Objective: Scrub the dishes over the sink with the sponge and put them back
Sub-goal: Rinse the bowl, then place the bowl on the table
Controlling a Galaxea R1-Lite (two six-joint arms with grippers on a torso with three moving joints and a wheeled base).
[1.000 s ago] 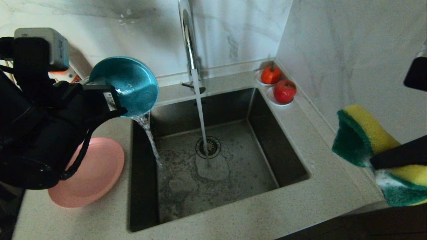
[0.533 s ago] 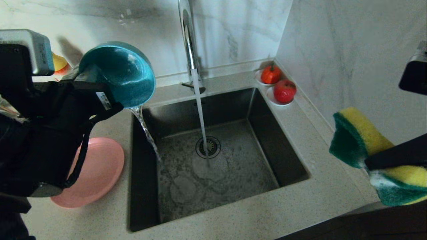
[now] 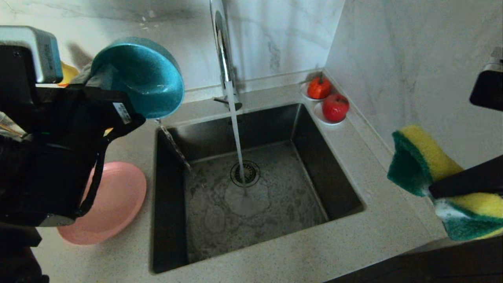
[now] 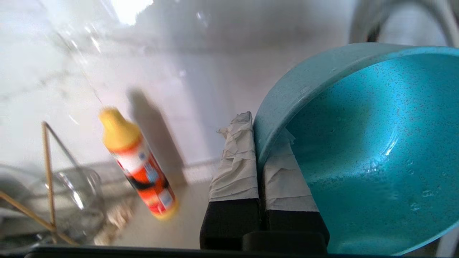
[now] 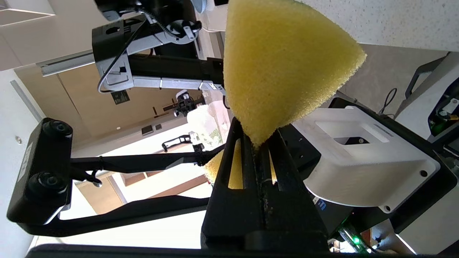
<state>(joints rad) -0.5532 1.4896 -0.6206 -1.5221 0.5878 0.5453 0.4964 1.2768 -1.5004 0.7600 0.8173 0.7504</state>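
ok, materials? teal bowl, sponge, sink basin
Teal bowl: probably matte plastic or melamine; fine speckle, dull sheen, thin rim pinched by the left end effector.
Sponge: soft yellow foam with a coarse green scouring layer; squashed in the right end effector.
Sink: looks like dark brushed stainless steel; dull metallic reflections, wet floor.

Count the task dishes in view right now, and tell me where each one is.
2. The teal bowl is tipped up in the left gripper, above the sink's back left corner. The pink plate lies on the counter left of the sink, partly hidden by that arm.
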